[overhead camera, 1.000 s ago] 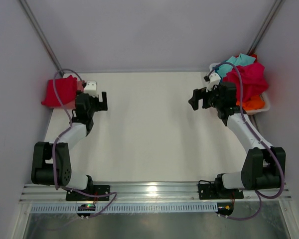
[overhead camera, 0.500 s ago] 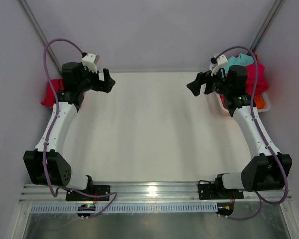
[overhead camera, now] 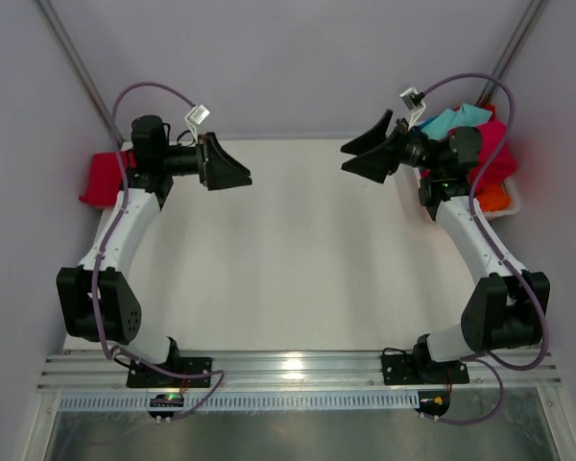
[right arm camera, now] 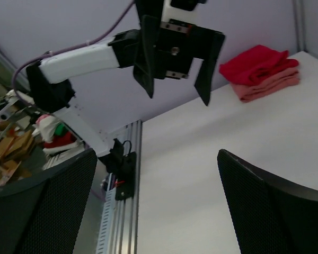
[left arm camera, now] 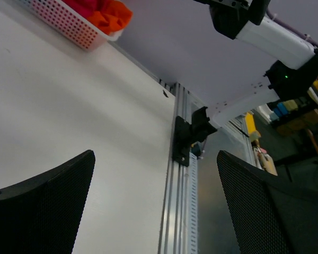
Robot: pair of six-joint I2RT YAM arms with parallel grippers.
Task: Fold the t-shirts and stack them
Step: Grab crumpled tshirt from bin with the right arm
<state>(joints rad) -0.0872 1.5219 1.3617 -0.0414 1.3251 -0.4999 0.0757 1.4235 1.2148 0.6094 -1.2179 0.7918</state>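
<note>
White table bears all items. White plastic basket, far right corner: contains heaped t-shirts in teal, crimson and orange. Folded stack, red over salmon pink: far left corner. Left gripper and right gripper: raised, facing each other, jaws wide, nothing held.

Crimson, salmon t-shirts; seemingly white basket

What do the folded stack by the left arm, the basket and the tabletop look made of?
Folded stack: soft matte cloth, red over salmon pink, with rounded, slightly sagging fold edges.
Basket: white, probably moulded plastic, since its wall is a regular grid of small holes.
Tabletop: smooth matte white with no visible grain; the material itself is unclear.
</note>
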